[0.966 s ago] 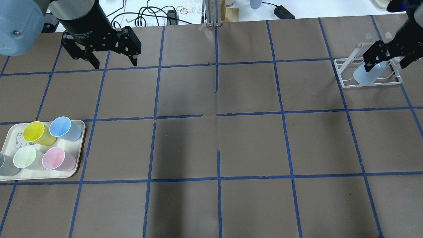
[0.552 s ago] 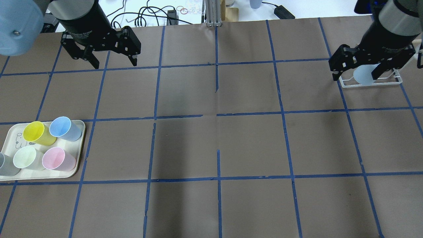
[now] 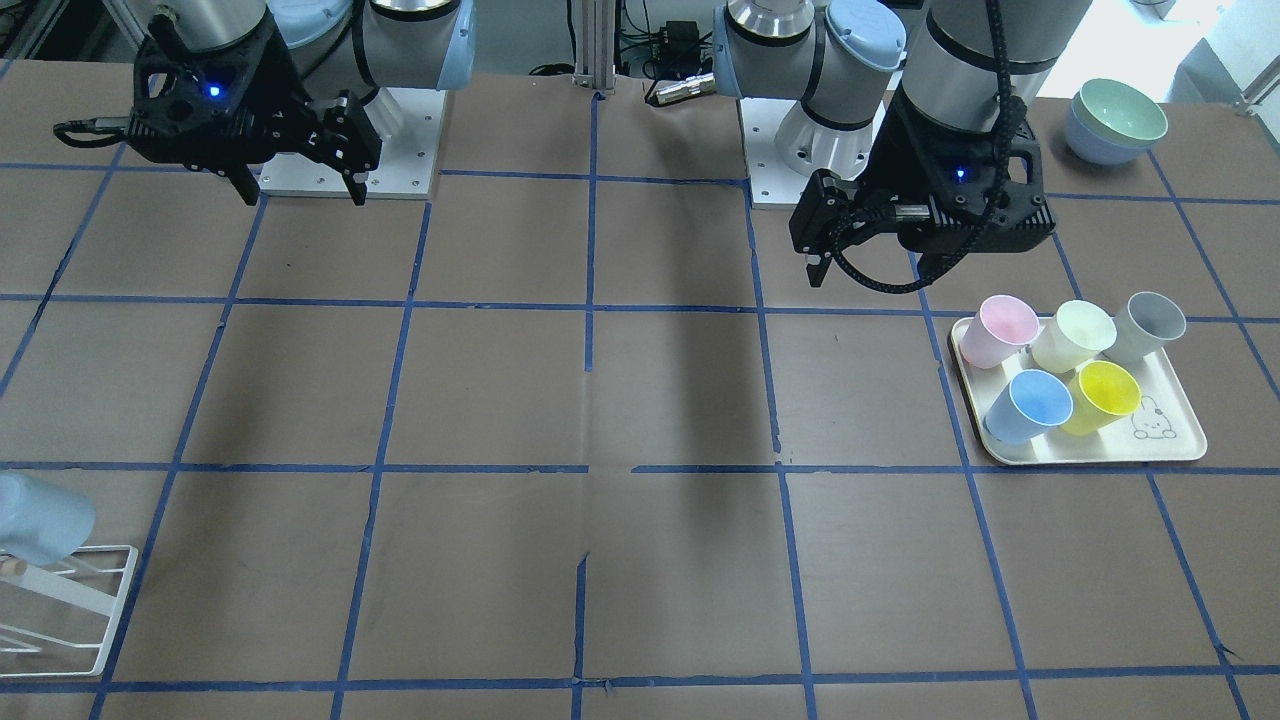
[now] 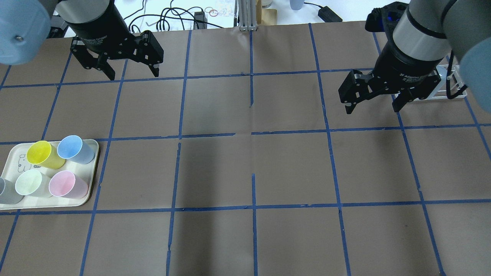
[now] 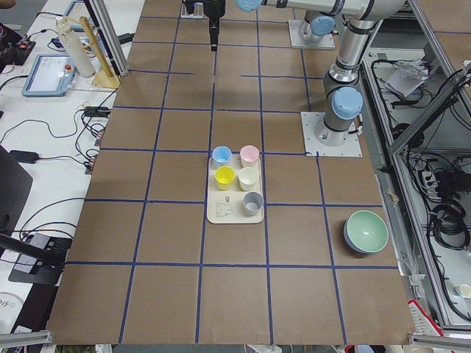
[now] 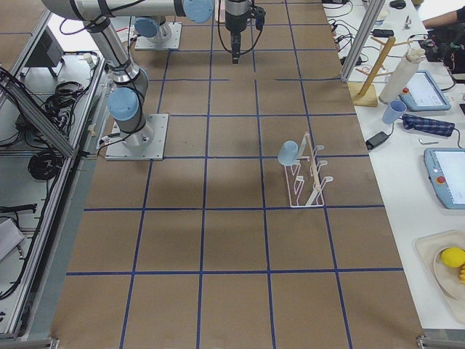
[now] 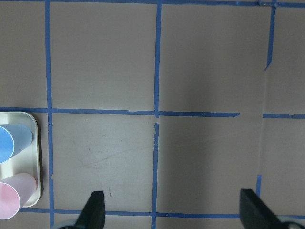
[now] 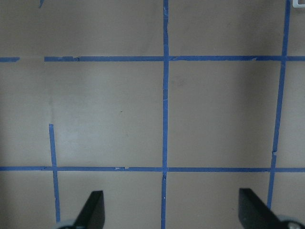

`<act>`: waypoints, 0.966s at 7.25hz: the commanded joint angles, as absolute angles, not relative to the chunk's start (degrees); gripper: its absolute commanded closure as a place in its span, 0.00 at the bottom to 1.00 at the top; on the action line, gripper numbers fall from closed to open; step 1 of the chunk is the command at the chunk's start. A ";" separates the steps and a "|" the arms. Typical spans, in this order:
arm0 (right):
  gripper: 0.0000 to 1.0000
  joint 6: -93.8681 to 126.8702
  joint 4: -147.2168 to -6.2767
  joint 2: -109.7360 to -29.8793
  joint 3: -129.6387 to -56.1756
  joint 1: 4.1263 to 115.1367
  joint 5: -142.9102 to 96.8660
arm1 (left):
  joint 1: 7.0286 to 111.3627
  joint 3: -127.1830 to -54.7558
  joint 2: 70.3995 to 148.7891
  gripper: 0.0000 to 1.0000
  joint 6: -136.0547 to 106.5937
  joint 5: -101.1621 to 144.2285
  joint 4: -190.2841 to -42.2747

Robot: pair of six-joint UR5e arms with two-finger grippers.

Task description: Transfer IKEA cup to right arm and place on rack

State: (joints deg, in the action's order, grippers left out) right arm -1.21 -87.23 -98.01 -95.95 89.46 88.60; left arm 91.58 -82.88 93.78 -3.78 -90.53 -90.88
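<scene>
The IKEA cup (image 3: 40, 520), pale grey-blue, hangs tilted on the white wire rack (image 3: 62, 600); both also show in the exterior right view, the cup (image 6: 288, 153) on the rack (image 6: 309, 178). In the overhead view only a corner of the rack (image 4: 458, 93) shows behind the right arm, and the cup is partly hidden. My right gripper (image 4: 372, 110) is open and empty above the table, left of the rack; the right wrist view (image 8: 172, 212) shows only bare table between its fingers. My left gripper (image 4: 134, 75) is open and empty at the far left.
A cream tray (image 4: 93, 168) at the near left holds several cups, among them a sky-blue cup (image 4: 71, 147), a yellow one (image 4: 40, 152) and a pink one (image 4: 63, 184). Stacked bowls (image 3: 1115, 122) sit by the left arm's base.
My right gripper has let go of the IKEA cup and drawn away from the rack to the left, open. The cup stays on the rack. The left arm has not moved.
</scene>
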 commanded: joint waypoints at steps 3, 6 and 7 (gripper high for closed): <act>0.00 -1.15 -86.05 -99.32 -97.56 88.95 88.42 | 91.58 -82.88 93.78 0.00 -3.78 -90.53 -90.79; 0.00 -0.88 -84.73 -99.75 -97.47 89.21 88.77 | 91.58 -82.88 93.78 0.00 -3.78 -90.53 -90.79; 0.00 -0.97 -84.81 -100.19 -97.47 89.21 88.68 | 91.58 -82.88 93.78 0.00 -3.78 -90.53 -90.79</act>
State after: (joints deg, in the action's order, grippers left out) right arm -0.95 -84.91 -99.74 -97.48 89.17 88.69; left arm 91.58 -82.88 93.78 -3.78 -90.53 -90.79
